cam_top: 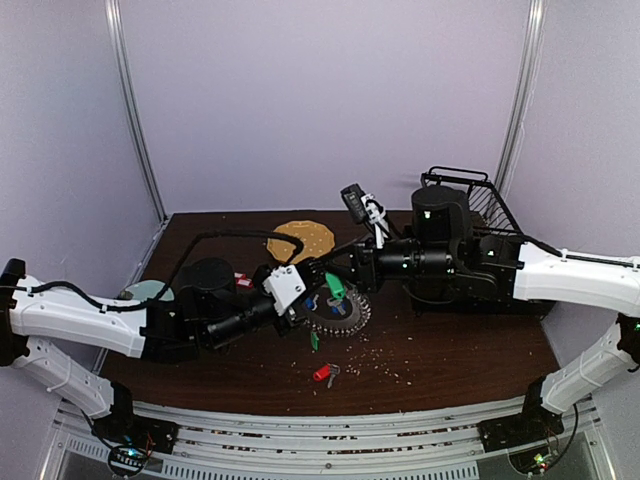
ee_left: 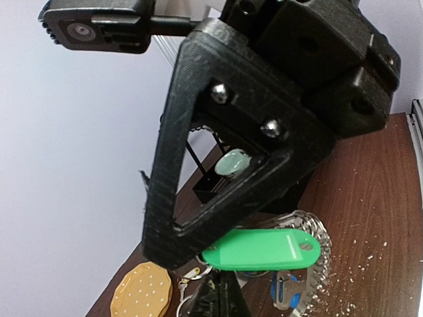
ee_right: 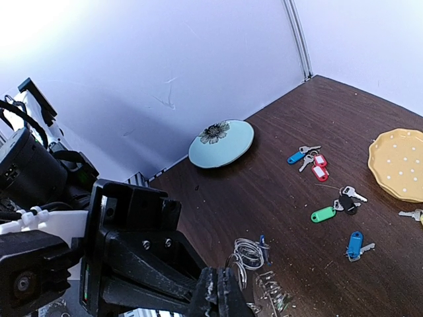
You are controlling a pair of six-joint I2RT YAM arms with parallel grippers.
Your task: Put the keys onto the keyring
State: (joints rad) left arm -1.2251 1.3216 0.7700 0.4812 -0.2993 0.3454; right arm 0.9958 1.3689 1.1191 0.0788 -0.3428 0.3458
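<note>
Keyring (cam_top: 340, 314) sits in the middle of the brown wooden surface (cam_top: 470, 340), a shiny silver wire circle with spiky little metal coils all round it. Both black claws crowd over it and hide part of it. The left claw (cam_top: 308, 297) and right claw (cam_top: 328, 280) are squeezed tight; I cannot tell what they pinch. A smooth green tag (ee_left: 261, 249) hangs at the left claw's tip. Loose keys (ee_right: 323, 214), a bumpy yellow plate (cam_top: 301, 238), a blue-green plate (ee_right: 221, 142), a wire basket (cam_top: 490, 205) and white crumbs (cam_top: 390, 365) lie around.
</note>
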